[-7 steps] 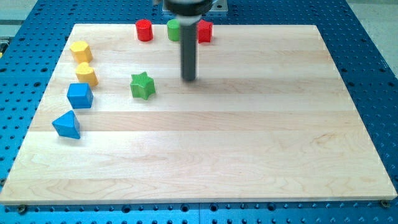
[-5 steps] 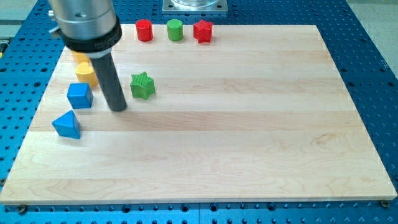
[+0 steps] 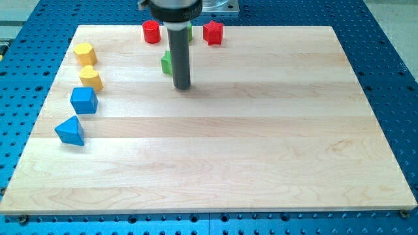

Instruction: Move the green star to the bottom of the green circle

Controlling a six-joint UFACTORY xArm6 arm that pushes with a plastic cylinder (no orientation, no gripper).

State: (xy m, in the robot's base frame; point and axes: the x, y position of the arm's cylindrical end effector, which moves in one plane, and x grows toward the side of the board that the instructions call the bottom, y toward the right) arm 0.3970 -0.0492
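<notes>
The green star (image 3: 167, 62) lies near the view's top, mostly hidden behind the dark rod; only its left edge shows. My tip (image 3: 182, 86) rests on the board just below and right of the star, touching or nearly touching it. The green circle (image 3: 189, 32) sits at the board's top edge, largely hidden by the rod, directly above the star. A gap of bare wood lies between star and circle.
A red cylinder (image 3: 151, 31) and a red star (image 3: 213, 32) flank the green circle at the top edge. Along the view's left sit a yellow block (image 3: 85, 53), a second yellow block (image 3: 91, 78), a blue cube (image 3: 83, 100) and a blue triangle (image 3: 70, 131).
The rod swung from the star's left to its lower right. The green star has moved up and to the right, from beside the lower yellow block to below the green circle.
</notes>
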